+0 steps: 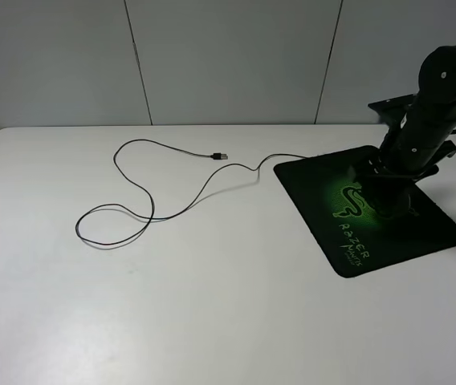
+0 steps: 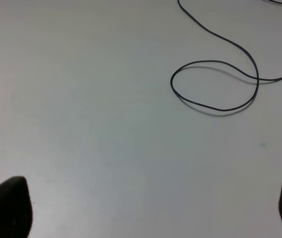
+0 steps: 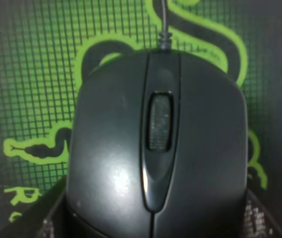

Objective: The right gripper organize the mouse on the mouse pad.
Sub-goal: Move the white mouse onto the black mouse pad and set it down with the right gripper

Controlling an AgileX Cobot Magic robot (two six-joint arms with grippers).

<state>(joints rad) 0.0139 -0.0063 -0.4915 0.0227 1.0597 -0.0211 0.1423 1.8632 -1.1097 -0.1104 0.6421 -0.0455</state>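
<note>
Lying on the white table (image 1: 212,321), the black mouse pad (image 1: 308,188) has the right gripper (image 1: 388,202) low over it, and the mouse (image 3: 156,148) is still held just above the green snake logo (image 3: 36,148), so the placing isn't done; lowering it and letting go are left. The left gripper (image 2: 141,208) is spread. The cord (image 1: 152,216) trails over the table. Green letters (image 1: 348,237) read "RAZER".

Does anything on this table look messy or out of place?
The thin cord of the glossy black oval mouse sprawls in loose loops across the white table, its USB plug lying unconnected. The flat black cloth mouse pad with the green snake logo also sits turned at an angle to the table's edges.
</note>
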